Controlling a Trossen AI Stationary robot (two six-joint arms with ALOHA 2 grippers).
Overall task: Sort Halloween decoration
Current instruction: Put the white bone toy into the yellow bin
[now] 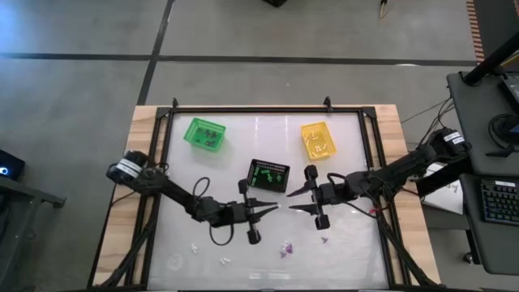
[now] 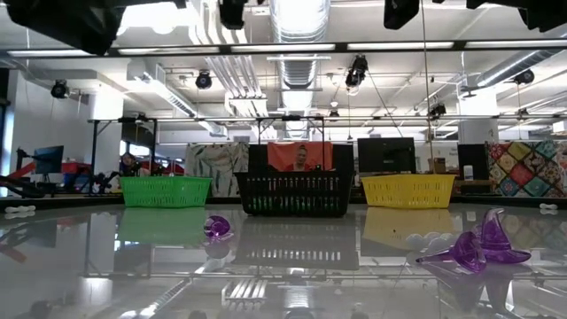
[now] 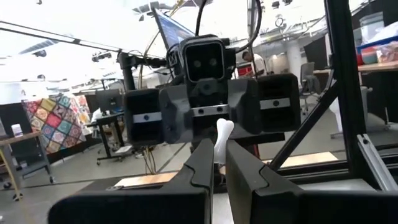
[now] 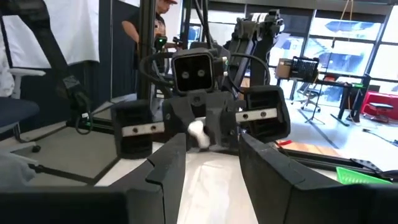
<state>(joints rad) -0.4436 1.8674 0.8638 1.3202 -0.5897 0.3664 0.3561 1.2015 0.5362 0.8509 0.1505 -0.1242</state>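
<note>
My left gripper (image 1: 274,204) hangs above the table's middle, shut on a small white bone-shaped trinket (image 3: 223,130). It points toward the table's right. My right gripper (image 1: 293,199) faces it from the right, a short way off. Its fingers are open, and the bone's knobbed end (image 4: 199,132) shows just beyond them. Loose trinkets lie on the table near its front edge: purple ones (image 1: 285,248) (image 1: 323,239) and white ones (image 1: 195,246) (image 1: 225,260). The low view shows purple trinkets (image 2: 217,228) (image 2: 478,248) and, at its top edge, parts of both grippers. My left gripper pinches the white bone between its two fingers (image 3: 205,155). The bone's knobbed end (image 3: 224,127) sticks out past the fingertips. The fingers lie roughly level and point toward the table's right. The bone is lifted clear of the table.
A green basket (image 1: 204,133) stands at the far left, a yellow basket (image 1: 317,139) at the far right, and a black basket (image 1: 268,174) in the middle, just behind both grippers. A black frame (image 1: 251,109) edges the table. People show in the room beyond.
</note>
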